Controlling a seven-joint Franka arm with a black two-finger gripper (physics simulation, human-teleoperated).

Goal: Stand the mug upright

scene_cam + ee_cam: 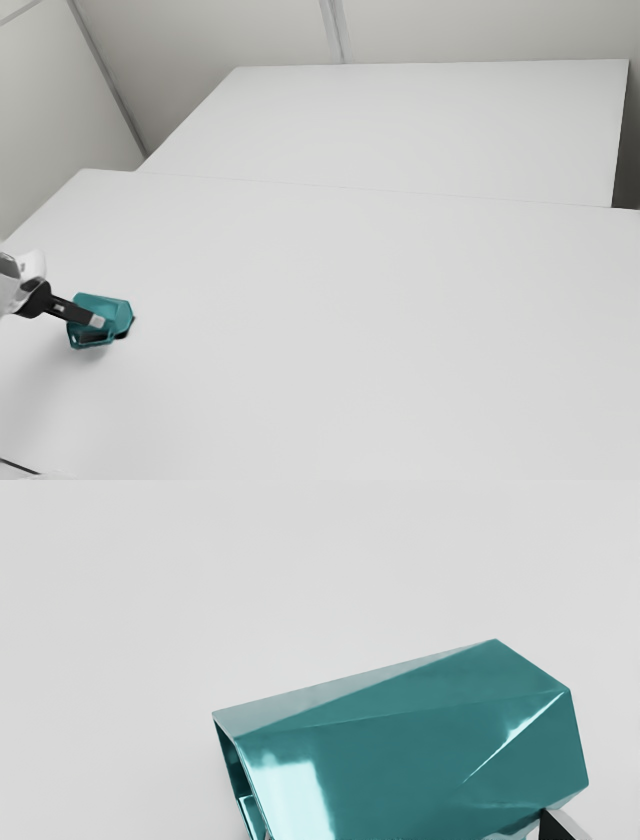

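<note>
The teal mug (118, 308) is at the lower left of the exterior view, close to that view's left edge. It is tipped over rather than upright, its faceted side turned to the camera and a dark hollow near its lower left. In the wrist view the mug's broad, shiny flank runs slantwise above the bottom edge, with its narrow opening at one end and the closed end opposite. Pale reflections lie on the flank near the opening, and a thin bright streak crosses the facets near the closed end.

The black gripper (103, 324) comes in from the exterior view's left, and its front end overlaps the mug there. In the wrist view a dark, pale-edged part of the gripper sits right by the mug's closed end. I cannot tell whether the jaws stand open around the mug or are closed on it. Nor can I tell whether the mug touches the table (350, 330).

Behind the gripper, the white end of the arm (25, 285) is cut off by the exterior view's left edge. The white table spreads across the middle and bottom of the exterior view. A second white surface (420, 125) adjoins it toward the top, and pale walls (200, 55) rise along the top and upper left.
</note>
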